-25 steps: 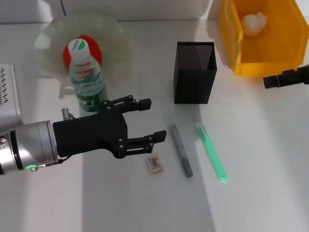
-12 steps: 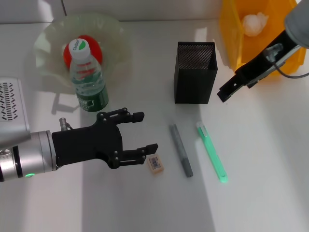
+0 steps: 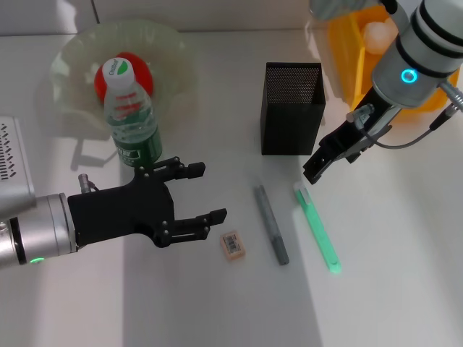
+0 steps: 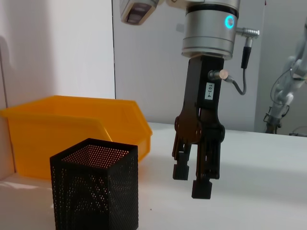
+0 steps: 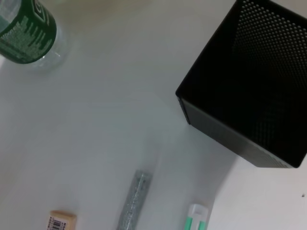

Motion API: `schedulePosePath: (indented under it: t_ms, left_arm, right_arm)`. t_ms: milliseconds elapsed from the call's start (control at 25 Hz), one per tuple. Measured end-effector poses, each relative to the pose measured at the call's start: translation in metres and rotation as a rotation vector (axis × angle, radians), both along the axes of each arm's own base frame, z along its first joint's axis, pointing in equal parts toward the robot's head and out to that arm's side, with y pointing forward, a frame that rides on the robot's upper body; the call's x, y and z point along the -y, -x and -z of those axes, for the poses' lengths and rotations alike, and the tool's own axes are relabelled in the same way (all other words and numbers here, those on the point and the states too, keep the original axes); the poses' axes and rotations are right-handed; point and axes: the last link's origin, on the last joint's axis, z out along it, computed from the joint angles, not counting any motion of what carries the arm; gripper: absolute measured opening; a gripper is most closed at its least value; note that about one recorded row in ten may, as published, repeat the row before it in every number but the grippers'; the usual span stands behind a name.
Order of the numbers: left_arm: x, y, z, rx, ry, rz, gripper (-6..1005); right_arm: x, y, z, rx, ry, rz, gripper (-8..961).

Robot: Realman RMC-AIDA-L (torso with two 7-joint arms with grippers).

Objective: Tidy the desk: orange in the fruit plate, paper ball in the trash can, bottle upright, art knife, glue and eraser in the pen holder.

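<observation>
Hands above the small items on the desk

Left hand [image 3: 194, 196] is wide open and holds nothing, near the eraser [image 3: 231, 243]. Right hand [image 3: 316, 168] hangs at 5 o'clock of the pen holder [image 3: 291, 108], above the green art knife [image 3: 317, 225]; its fingers [image 4: 201, 188] stand wide apart, empty. Grey glue stick [image 3: 270, 223] lies between eraser and knife. Bottle [image 3: 131, 117] stands upright at 6 o'clock of the fruit plate [image 3: 72, 50], which holds the orange [image 3: 137, 69]. Paper ball [image 3: 377, 35] is in the trash can [image 3: 345, 54]
</observation>
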Motion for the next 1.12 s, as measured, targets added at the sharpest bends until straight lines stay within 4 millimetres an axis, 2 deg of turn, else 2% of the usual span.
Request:
schedulePosePath:
  t_ms: [520,1120]
  left_arm:
    - [-0.001,-0.004,0.002,0.002,0.01,0.015,791]
    - [0.001,-0.004,0.003,0.002,0.012,0.025,791]
  right_arm:
    - [0.002,-0.009,0.029,0.03,0.018,-0.018,827]
    - [0.006,-0.016,0.044,0.046,0.046,-0.018,828]
